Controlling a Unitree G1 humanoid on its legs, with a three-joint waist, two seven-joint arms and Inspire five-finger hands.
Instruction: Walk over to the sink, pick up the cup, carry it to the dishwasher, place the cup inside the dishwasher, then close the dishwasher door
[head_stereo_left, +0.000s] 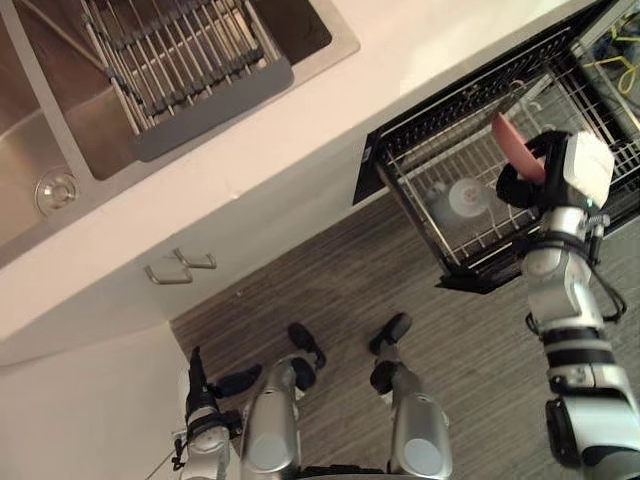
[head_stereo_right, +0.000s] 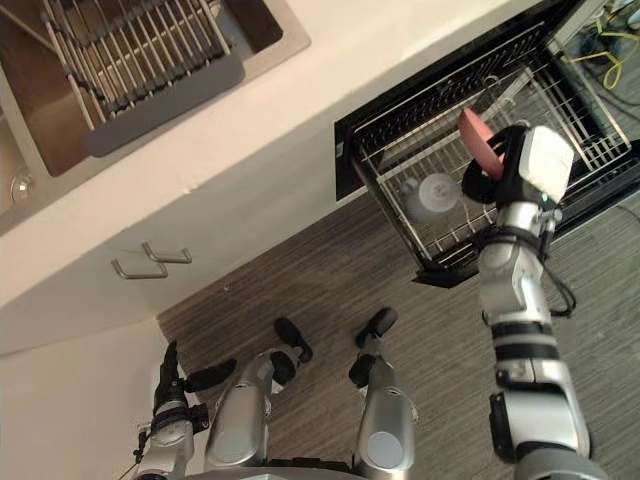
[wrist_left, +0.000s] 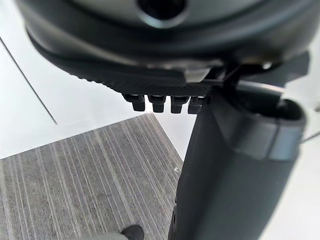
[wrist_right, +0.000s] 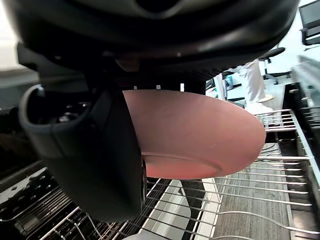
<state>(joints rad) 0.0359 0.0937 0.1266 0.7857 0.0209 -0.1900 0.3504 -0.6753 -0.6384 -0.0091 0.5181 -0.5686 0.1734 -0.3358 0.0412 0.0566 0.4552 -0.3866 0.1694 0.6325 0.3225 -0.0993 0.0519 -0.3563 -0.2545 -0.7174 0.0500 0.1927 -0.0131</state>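
At the lower left of the frame the left hand (head_stereo_left: 197, 385) hangs idle by the floor, fingers relaxed. Farther, at the right, the right hand (head_stereo_left: 522, 186) pinches a pink bowl (head_stereo_left: 515, 148) on its edge, above the pulled-out dishwasher rack (head_stereo_left: 412, 215). A white cup (head_stereo_left: 463, 198) lies just beside, in the rack. I think the tilted bowl can slip and strike this cup or the wires if it is released too high.

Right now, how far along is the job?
Done: the pickup and the carry; the right hand grips a pink dish, not a cup, above the pulled-out rack. In hand: setting it down; it is not yet in the rack, where a white cup sits. Left: release and close the dishwasher, which is open. The left hand hangs idle.
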